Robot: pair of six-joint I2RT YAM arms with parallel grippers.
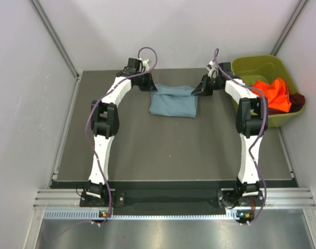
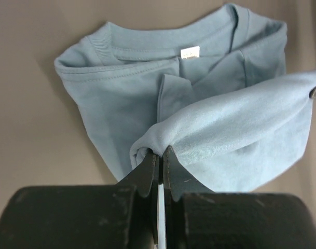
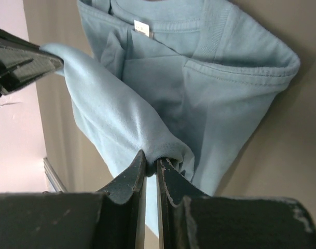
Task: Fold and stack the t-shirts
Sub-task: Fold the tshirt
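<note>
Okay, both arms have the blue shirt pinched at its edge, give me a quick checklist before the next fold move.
1. Left gripper shut on the blue-grey shirt: ok.
2. Right gripper shut on the same shirt: ok.
3. Held edge raised and spanning between both grippers: ok.
4. Layers caught in each pinch: cannot tell.
5. Orange shirt and maroon shirt inside the green bin, away from the fold: ok.

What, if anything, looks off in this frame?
Nothing stands out. The left gripper and right gripper are each shut on a lifted edge of the blue-grey shirt, which is mid-fold. The orange shirt and maroon shirt lie crumpled in the green bin, not yet folded.
</note>
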